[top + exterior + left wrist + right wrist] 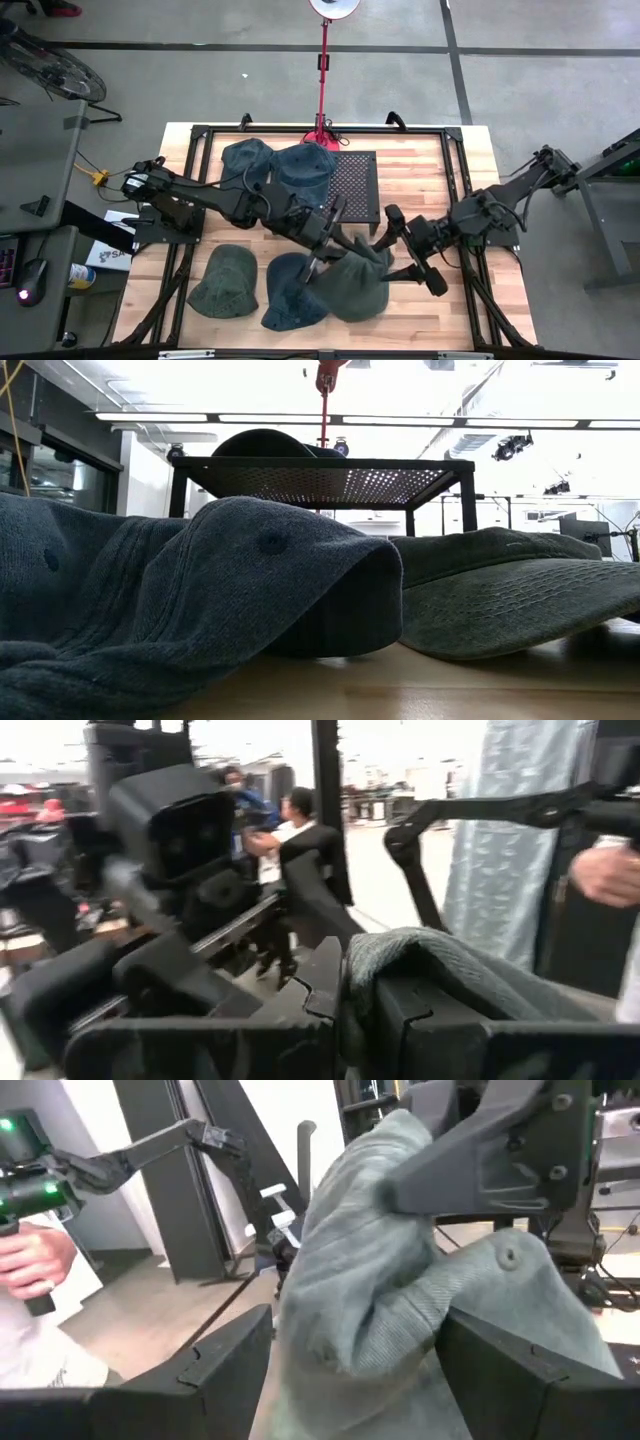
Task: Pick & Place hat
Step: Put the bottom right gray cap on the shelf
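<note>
Hat in play: the grey-green hat [358,277] is held up in the air, well above the desk [420,170], between the two arms.
Left claw: the left claw [322,243] is pressed together on a fold of that hat; its wrist view shows grey cloth [420,955] pinched between its fingers [300,1020].
Right claw: the right claw [408,252] is spread wide, with the bunched hat [400,1280] between its fingers [520,1370]. It is not gripping yet, as far as can be seen.
Already placed: two hats [280,165] lie at 12 o'clock beside the black mesh rack [352,180], which looks like the drop area. That is a judgement only.
Still waiting: a green hat [224,283] at 7 o'clock and a blue hat [293,295] just beside it, both flat on the desk.
Progress: roughly mid-task. This hat is caught but not carried away, and two more remain.
Background: people stand in the room beyond, and a hand [35,1265] shows at one side.
</note>
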Available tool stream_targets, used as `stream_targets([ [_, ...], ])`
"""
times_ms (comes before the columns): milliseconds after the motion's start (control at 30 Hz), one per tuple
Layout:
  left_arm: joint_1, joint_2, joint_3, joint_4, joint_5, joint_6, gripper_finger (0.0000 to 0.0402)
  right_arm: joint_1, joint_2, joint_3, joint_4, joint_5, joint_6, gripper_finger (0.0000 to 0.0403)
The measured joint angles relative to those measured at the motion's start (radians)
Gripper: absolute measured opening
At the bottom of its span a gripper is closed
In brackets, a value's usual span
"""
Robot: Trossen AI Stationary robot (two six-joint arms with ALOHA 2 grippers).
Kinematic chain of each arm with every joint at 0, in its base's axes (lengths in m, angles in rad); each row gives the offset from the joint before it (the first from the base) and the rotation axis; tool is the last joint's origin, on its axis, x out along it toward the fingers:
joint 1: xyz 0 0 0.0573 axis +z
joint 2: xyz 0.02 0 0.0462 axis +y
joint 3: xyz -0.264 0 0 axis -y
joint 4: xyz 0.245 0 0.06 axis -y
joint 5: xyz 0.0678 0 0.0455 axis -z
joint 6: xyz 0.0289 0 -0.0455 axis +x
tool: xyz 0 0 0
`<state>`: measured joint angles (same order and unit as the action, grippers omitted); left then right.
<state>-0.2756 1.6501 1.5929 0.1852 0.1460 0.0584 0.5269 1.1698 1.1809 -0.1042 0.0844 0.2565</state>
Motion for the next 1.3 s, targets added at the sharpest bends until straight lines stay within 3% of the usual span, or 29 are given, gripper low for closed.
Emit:
stream_targets([
  [133, 0.000, 0.000, 0.000, -0.006, -0.009, 0.013, 0.0016, 0.014, -0.021, 0.000, -0.036, 0.071, 0.001, 0.0267],
  [867, 0.000, 0.018, -0.001, 0.002, -0.168, 0.041, 0.0016, 0.023, 0.035, 0.000, 0.052, 0.178, -0.009, 0.0261],
  [1067, 0.000, 0.018, -0.001, 0.014, -0.205, 0.072, 0.0016, 0.023, 0.035, 0.000, 0.043, 0.179, 0.007, 0.0234],
  [1300, 0.000, 0.018, -0.001, 0.044, -0.209, 0.096, 0.0016, 0.024, 0.035, 0.000, 0.013, 0.184, 0.035, 0.0173],
])
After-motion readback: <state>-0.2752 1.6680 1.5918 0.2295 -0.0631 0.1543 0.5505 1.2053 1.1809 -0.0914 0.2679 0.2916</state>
